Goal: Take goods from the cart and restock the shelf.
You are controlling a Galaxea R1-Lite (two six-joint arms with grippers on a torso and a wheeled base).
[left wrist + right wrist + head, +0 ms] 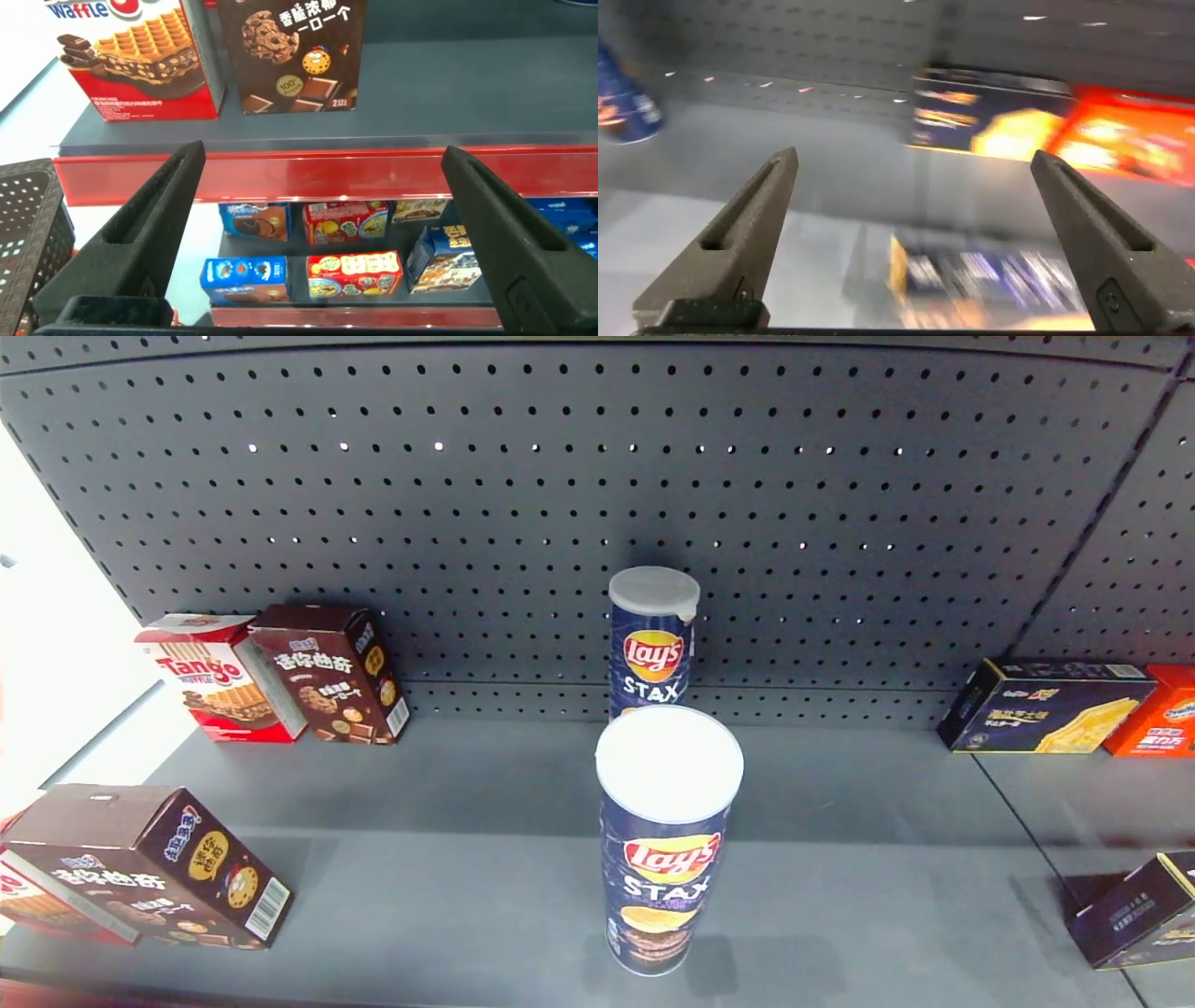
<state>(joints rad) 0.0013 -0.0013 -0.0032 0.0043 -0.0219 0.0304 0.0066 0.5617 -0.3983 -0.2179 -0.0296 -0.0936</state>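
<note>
Two dark blue chip cans stand upright mid-shelf: one near the front (667, 840) with a white lid, one behind it (653, 639) against the pegboard. My left gripper (322, 201) is open and empty, in front of the shelf's red front edge (318, 175), facing a waffle box (140, 56) and a brown cookie box (294, 51). My right gripper (920, 215) is open and empty above the shelf, facing a dark blue box (990, 117), an orange box (1130, 135) and a nearer blue box (990, 280). A chip can (626, 98) shows to its side.
On the grey shelf (448, 859), red and brown boxes (280, 672) stand at the back left, another brown box (149, 863) lies front left. Dark blue (1046, 705) and orange (1158, 714) boxes sit back right. A black mesh basket (28, 243) and stocked lower shelves (346, 252) lie below.
</note>
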